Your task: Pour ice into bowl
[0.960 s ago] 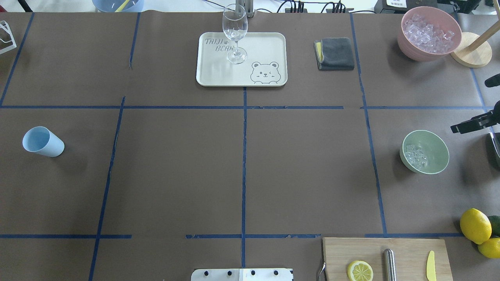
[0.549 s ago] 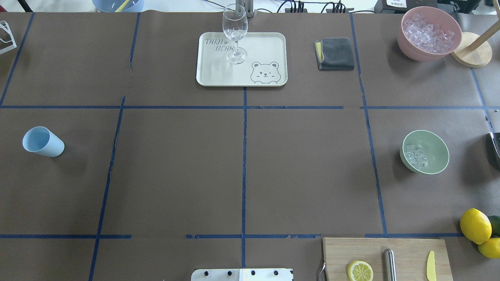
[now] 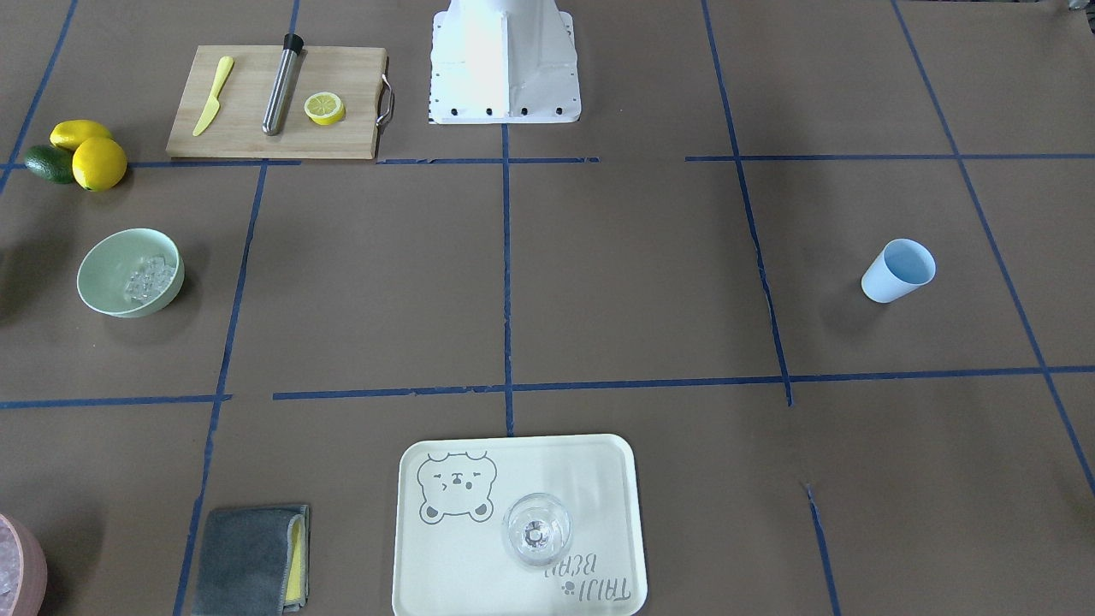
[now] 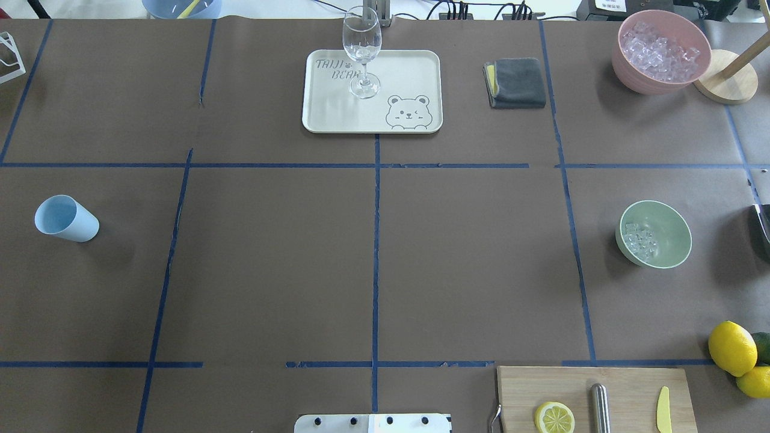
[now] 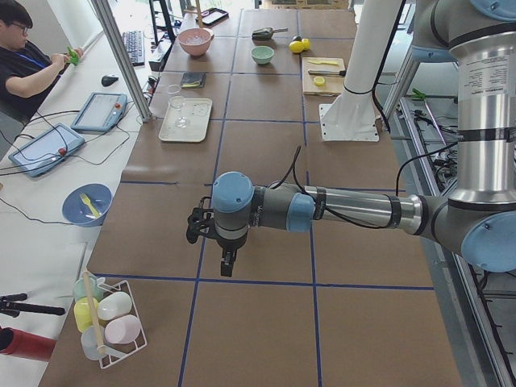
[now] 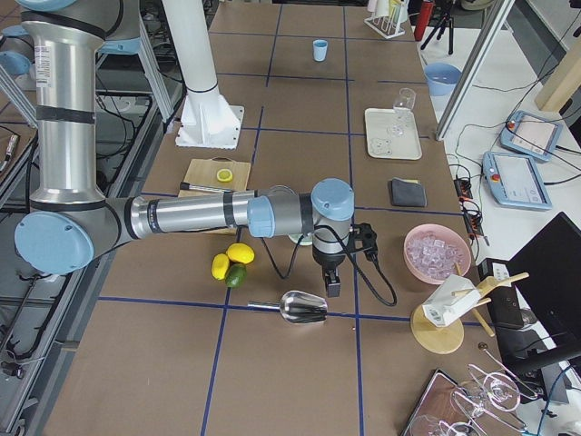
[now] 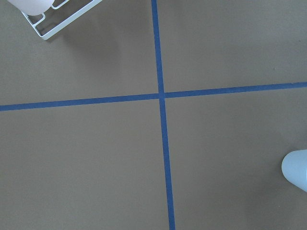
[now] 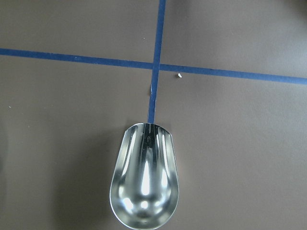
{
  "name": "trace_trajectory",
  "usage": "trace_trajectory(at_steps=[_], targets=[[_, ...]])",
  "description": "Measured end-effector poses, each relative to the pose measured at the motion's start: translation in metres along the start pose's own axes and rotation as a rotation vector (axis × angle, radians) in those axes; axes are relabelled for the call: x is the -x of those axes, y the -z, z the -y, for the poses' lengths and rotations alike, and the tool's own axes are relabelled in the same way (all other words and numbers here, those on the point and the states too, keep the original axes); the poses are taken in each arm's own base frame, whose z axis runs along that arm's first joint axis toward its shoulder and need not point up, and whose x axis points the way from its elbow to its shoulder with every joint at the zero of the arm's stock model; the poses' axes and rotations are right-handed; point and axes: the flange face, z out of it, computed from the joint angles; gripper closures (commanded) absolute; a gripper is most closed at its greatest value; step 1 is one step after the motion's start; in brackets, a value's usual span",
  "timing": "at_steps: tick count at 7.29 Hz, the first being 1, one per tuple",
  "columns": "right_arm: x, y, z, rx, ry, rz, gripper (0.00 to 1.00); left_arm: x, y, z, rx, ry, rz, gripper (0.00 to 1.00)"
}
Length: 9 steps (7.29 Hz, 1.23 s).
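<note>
The mint-green bowl (image 4: 668,231) stands on the table's right side, and also shows in the front view (image 3: 107,274). A handful of clear ice cubes (image 4: 640,239) lies inside it. A blue cup (image 4: 66,218) stands on the far left. A metal scoop (image 8: 144,184) lies empty on the table beyond the bowl. My right gripper (image 6: 333,283) hangs high above the scoop (image 6: 304,307), apart from it. My left gripper (image 5: 228,262) hangs over the table's left end. I cannot tell whether either gripper is open or shut.
A pink container of ice (image 4: 660,51) stands at the back right by a wooden stand (image 4: 725,84). A tray (image 4: 409,66) with a wine glass (image 4: 361,51), a grey cloth (image 4: 516,82), a cutting board (image 4: 523,391) and lemons (image 4: 731,347) are around.
My right gripper was at the right edge of the overhead view one second ago and has since moved out of that view. The bowl, ice and cup have not moved.
</note>
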Motion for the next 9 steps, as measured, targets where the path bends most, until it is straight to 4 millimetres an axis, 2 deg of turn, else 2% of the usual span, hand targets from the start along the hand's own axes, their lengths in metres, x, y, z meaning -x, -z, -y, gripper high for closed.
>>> trace_trajectory(at_steps=[2,7,9], targets=[[-0.0012,-0.002,-0.0045,0.004,-0.009,0.012,0.0,-0.0009,-0.0018,-0.0006,0.006,0.005,-0.026,0.0],[0.0056,0.0039,-0.0005,-0.009,0.004,0.029,0.0,0.0026,-0.0093,-0.0018,0.021,0.014,-0.033,0.0],[0.0025,-0.0008,-0.0065,0.0,-0.003,0.037,0.0,0.0029,-0.0098,-0.0018,0.022,0.015,-0.034,0.0]])
